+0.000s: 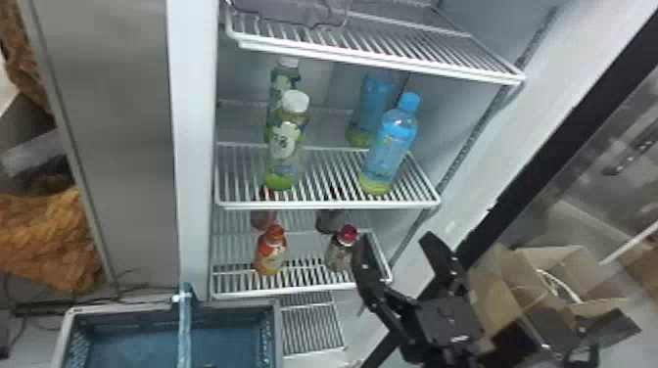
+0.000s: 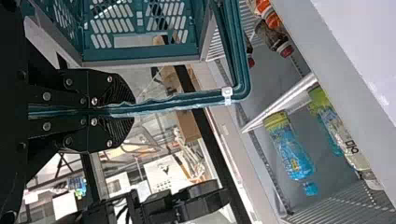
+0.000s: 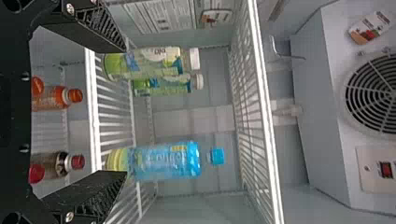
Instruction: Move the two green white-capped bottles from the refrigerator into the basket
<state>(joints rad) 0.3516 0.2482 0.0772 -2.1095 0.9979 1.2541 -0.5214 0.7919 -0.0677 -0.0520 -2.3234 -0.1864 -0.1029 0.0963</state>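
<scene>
Head view: green white-capped bottles (image 1: 285,142), upper centre-left; right tool (image 1: 395,239) lower right, fingers apart. Left wrist view: left tool (image 2: 132,112) clamped on basket handle (image 2: 173,101).

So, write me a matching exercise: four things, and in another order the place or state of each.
1. Front green bottle
2. Front orange bottle
3. Left gripper
4. Right gripper

A. Closed on the basket handle
B. Same shelf as the front blue bottle
C. Open, nothing between its fingers
D. Same shelf as the front red-capped bottle

1-B, 2-D, 3-A, 4-C
</scene>
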